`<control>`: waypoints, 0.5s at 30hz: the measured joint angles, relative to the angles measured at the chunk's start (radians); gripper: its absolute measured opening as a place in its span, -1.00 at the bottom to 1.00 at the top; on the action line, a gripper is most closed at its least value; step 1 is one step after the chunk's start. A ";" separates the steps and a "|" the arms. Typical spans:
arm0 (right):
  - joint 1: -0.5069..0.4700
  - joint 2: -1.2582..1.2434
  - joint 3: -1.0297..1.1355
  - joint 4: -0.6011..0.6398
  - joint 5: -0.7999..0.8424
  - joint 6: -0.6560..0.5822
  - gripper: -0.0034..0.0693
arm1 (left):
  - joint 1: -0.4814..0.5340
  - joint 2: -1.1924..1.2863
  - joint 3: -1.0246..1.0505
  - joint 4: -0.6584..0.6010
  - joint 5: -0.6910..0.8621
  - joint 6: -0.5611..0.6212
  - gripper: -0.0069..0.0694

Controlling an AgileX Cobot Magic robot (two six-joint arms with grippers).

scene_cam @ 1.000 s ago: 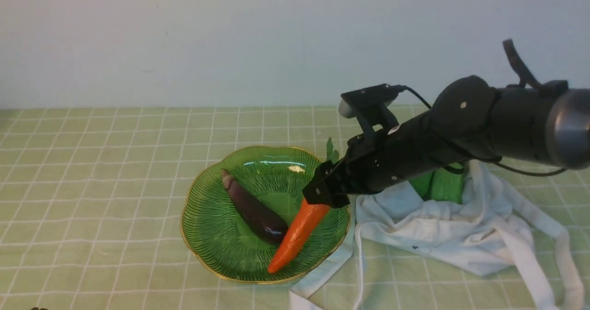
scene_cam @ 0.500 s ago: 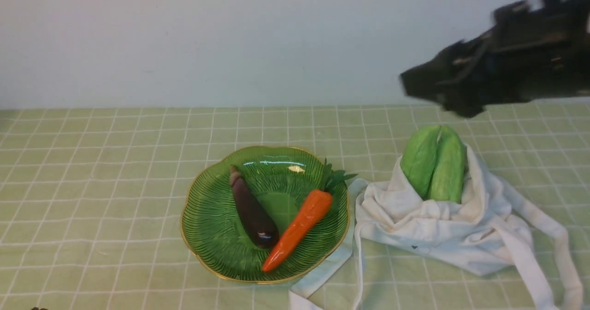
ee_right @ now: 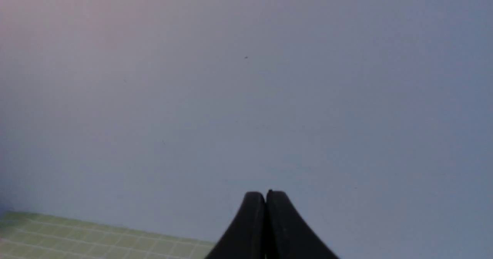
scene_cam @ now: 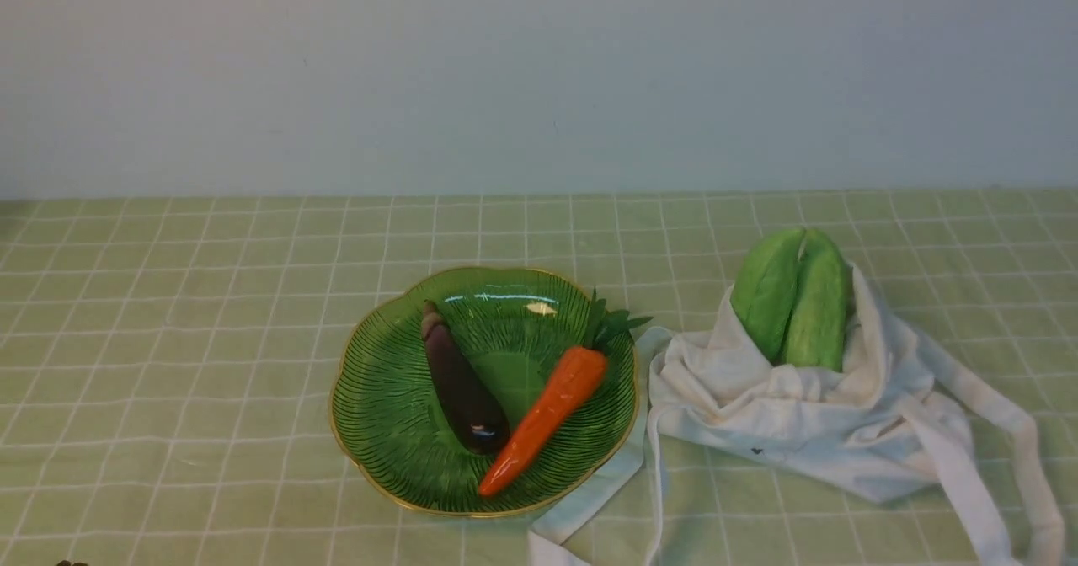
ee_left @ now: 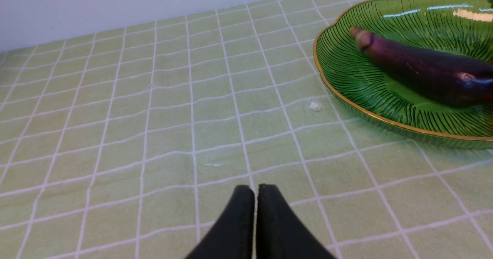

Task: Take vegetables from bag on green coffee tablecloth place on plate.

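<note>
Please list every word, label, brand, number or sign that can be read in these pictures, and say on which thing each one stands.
None: no view shows any readable word, number, brand or sign.
The bag bears one tiny dark mark, too small to tell whether it is writing.
The plate, the carrot, the eggplant, the gourds and the tablecloth carry no lettering.

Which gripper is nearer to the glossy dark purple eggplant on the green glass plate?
Left. The left gripper hangs low over the pale green checked tablecloth, the eggplant close ahead. The right gripper points at the wall, and its view shows no eggplant.
</note>
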 joint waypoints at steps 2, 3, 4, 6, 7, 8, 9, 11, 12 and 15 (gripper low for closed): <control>0.000 -0.050 0.071 0.000 -0.057 0.017 -0.95 | 0.000 0.000 0.000 0.000 0.000 0.000 -0.83; 0.000 -0.082 0.109 0.000 -0.079 0.024 -0.95 | 0.000 0.000 0.000 0.000 0.000 0.000 -0.83; 0.000 -0.087 0.116 0.000 -0.083 0.026 -0.95 | 0.000 0.000 0.000 0.000 0.000 0.000 -0.83; 0.000 -0.141 0.174 0.000 -0.095 0.038 -0.95 | 0.000 0.000 0.000 0.000 0.000 0.000 -0.83; 0.000 -0.176 0.212 0.000 -0.096 0.047 -0.95 | 0.000 0.000 0.000 0.000 0.000 0.000 -0.83; 0.000 -0.179 0.216 0.000 -0.096 0.047 -0.95 | 0.000 0.000 0.000 0.000 0.000 0.000 -0.83; 0.000 -0.199 0.239 -0.003 -0.099 0.051 -0.95 | 0.000 0.000 0.000 0.000 0.000 0.000 -0.83; 0.000 -0.218 0.267 -0.008 -0.100 0.051 -0.95 | 0.000 0.000 0.000 0.000 0.000 0.000 -0.83; 0.000 -0.223 0.277 -0.010 -0.101 0.051 -0.95 | 0.000 0.000 0.000 0.000 0.000 0.000 -0.83; 0.000 -0.225 0.305 -0.014 -0.102 0.051 -0.95 | 0.000 0.000 0.000 0.000 0.000 0.000 -0.83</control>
